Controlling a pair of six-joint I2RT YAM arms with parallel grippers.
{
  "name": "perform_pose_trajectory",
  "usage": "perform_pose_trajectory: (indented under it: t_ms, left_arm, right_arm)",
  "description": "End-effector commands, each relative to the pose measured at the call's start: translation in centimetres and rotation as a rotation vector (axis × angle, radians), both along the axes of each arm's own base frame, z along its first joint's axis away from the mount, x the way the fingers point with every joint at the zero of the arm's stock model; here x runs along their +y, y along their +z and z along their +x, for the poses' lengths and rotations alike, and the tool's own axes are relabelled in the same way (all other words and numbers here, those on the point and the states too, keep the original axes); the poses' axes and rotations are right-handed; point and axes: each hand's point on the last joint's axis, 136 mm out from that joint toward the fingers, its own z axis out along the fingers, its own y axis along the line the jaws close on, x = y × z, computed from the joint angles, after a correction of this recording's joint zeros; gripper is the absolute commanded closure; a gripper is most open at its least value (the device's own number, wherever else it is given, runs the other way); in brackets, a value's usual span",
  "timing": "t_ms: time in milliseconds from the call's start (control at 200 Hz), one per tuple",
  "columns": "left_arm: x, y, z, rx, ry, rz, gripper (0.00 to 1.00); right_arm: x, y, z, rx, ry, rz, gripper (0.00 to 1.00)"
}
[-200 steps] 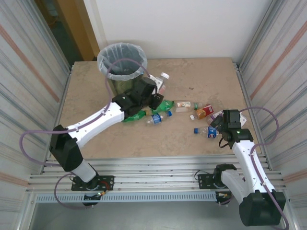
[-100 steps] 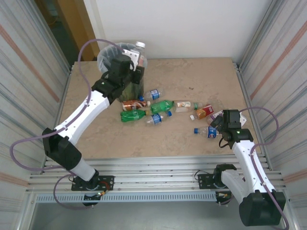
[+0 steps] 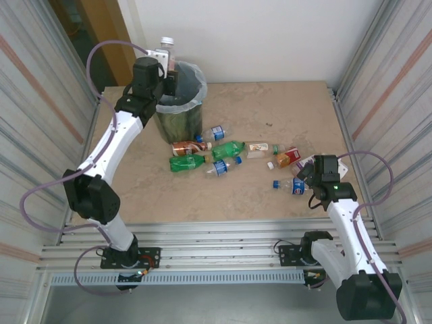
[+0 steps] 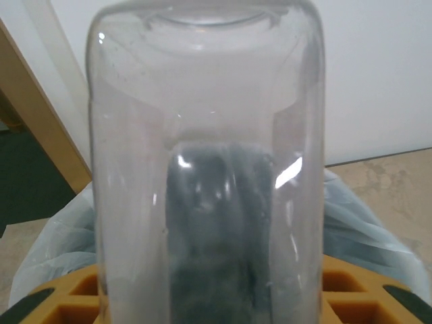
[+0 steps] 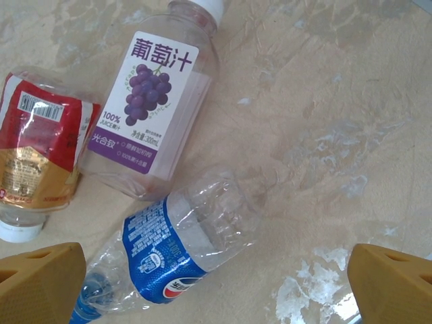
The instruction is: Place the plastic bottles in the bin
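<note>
White left arm point(image 3: 108, 145) far outstretched, clear bottle point(image 3: 164, 52) upright over bin point(image 3: 183, 121).

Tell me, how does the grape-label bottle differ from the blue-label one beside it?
The grape-label bottle wears a white and purple label; the blue-label bottle a blue wrap. The grape-label bottle has a white cap and smooth walls; the blue-label bottle has a blue cap and dented walls. Both are clear and lie sideways on the table.

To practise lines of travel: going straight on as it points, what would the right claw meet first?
Probably the crushed blue-labelled bottle below the open right claw; depth is unclear, otherwise the table.
</note>
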Motion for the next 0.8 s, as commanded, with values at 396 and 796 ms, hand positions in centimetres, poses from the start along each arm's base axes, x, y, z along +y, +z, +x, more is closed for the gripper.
perform_pose_trajectory:
  t_ms: [396, 796]
  left_arm:
    - [0.7, -3.6, 4.8, 0.09, -0.031, -0.004, 0.67]
    - [0.4, -7.5, 5.4, 0.168, -0.028, -0.021, 0.63]
  right_arm:
    - [-0.3, 0.8, -0.7, -0.016, -0.023, -0.011, 0.02]
    - [-0.4, 1.3, -0.4, -0.03, -0.018, -0.025, 0.02]
